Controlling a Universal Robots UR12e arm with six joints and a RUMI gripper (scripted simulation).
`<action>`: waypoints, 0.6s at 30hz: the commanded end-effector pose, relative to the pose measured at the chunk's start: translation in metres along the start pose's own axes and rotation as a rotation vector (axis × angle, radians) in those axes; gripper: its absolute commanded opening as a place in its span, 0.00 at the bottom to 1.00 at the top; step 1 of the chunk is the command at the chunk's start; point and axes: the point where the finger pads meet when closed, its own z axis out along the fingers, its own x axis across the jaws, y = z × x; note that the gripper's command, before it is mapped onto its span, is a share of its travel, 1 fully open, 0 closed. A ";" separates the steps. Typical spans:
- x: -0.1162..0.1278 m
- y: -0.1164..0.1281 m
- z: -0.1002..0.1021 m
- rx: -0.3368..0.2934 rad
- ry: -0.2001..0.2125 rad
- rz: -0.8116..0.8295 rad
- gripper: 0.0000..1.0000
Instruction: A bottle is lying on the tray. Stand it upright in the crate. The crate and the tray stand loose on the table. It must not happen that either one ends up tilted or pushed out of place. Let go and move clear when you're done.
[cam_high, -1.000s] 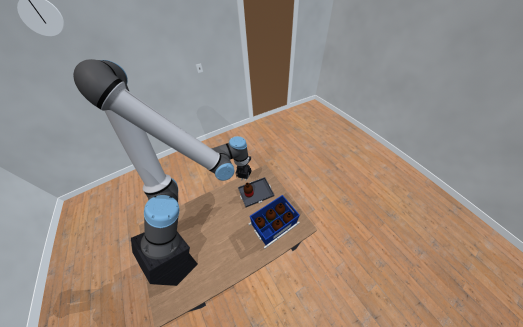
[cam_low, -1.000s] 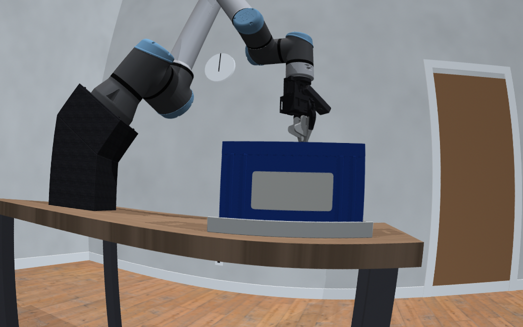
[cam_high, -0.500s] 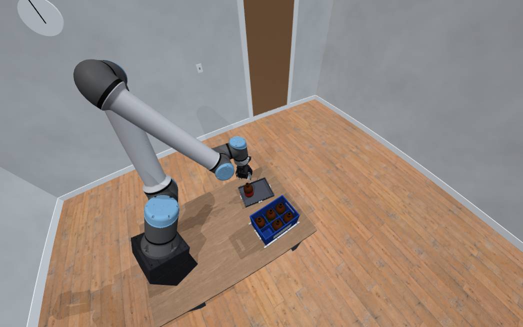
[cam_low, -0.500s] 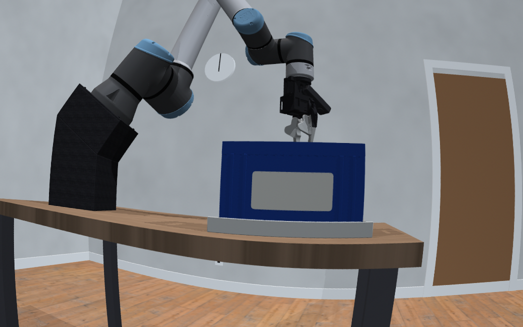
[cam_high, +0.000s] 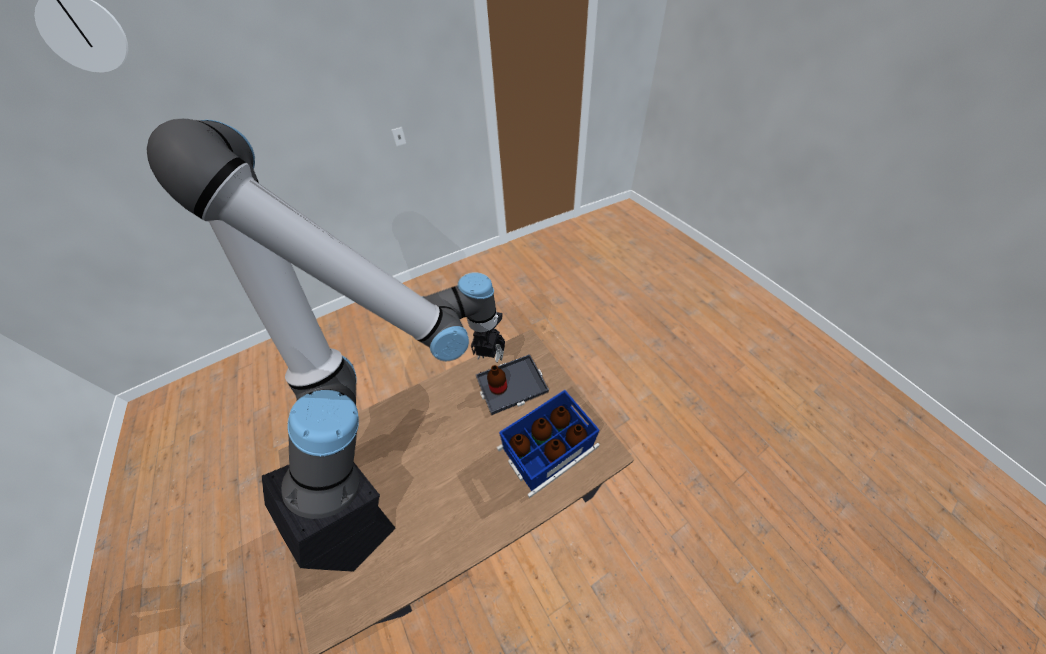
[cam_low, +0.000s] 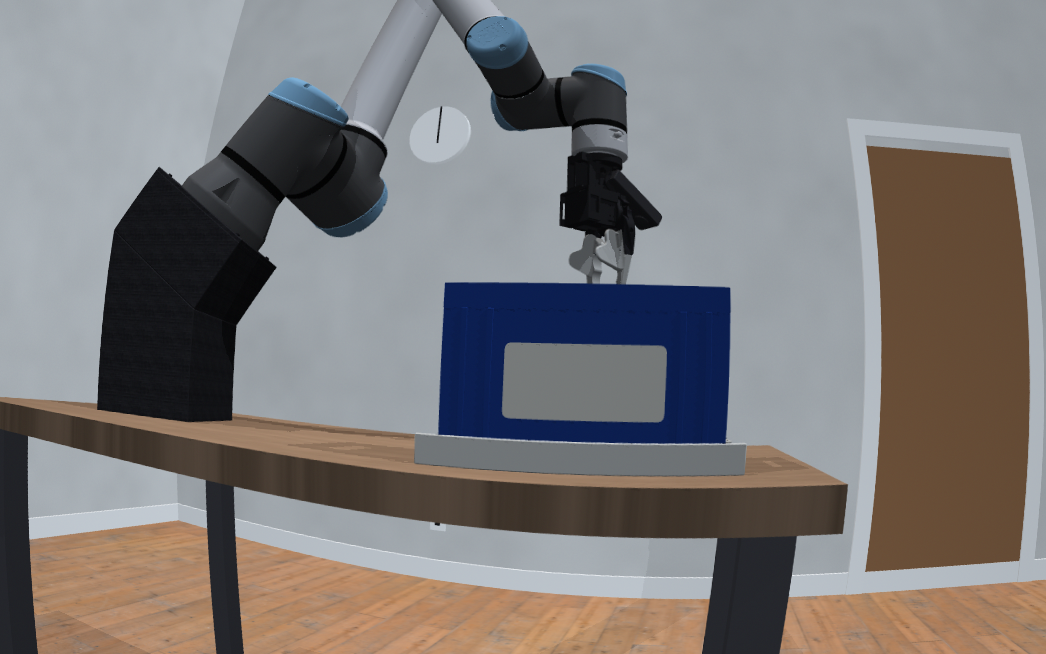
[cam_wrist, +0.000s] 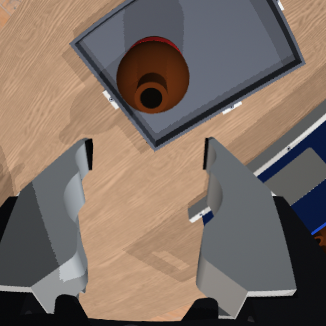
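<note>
Gripper (cam_wrist: 148, 150) parted, holding nothing, hovering above wooden table (cam_high: 431, 493) beside grey tray (cam_wrist: 240, 65). Brown bottle (cam_wrist: 152, 75) with red base on tray near its corner, mouth facing wrist camera. Blue crate (cam_high: 515, 455) nearby, five bottles inside.

Light grey tubular arm (cam_high: 339, 266) links, dark grey joint housings, sky-blue round caps (cam_high: 323, 418) at each joint. Mounted on a black, blocky stepped pedestal (cam_high: 308, 539). Black angular gripper (cam_low: 607, 262) body under a pale grey wrist flange, ending in two broad, light grey fingers with scooped inner faces.
</note>
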 end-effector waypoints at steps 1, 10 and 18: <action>0.000 0.000 0.000 0.001 0.001 0.000 0.38; 0.000 0.000 0.000 0.001 0.001 0.000 0.38; 0.000 0.000 0.002 0.001 0.001 0.000 0.38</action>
